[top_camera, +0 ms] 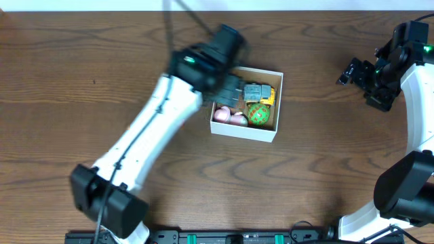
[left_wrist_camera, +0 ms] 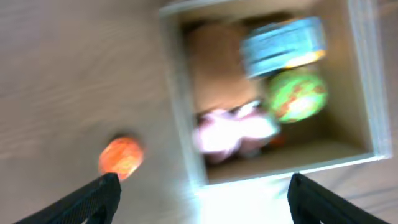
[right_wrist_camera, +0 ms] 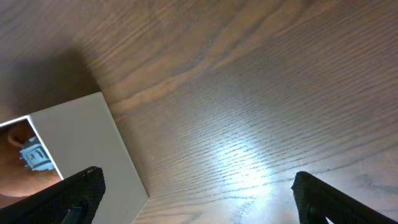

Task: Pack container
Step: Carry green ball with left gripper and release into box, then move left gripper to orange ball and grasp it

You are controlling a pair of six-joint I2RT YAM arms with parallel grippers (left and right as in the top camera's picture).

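Note:
The container [top_camera: 245, 133] is a square white box with a tan inside, at the table's middle. In it lie a grey and yellow toy truck [top_camera: 260, 93], a green and red ball [top_camera: 258, 114] and a pink toy [top_camera: 229, 117]. My left gripper [top_camera: 232, 87] hovers over the box's left side, open and empty. The blurred left wrist view shows the container [left_wrist_camera: 180, 115], the truck [left_wrist_camera: 283, 43], the ball [left_wrist_camera: 297, 94], the pink toy [left_wrist_camera: 231, 132], and an orange ball [left_wrist_camera: 121, 157] on the table just outside the box. My right gripper [top_camera: 358, 72] is open, far right.
The right wrist view shows bare wood table, the container's white outer wall [right_wrist_camera: 81, 146] at left, and my open right fingers [right_wrist_camera: 199, 199]. The left arm [top_camera: 146, 142] crosses the table from the front left and hides the orange ball from overhead.

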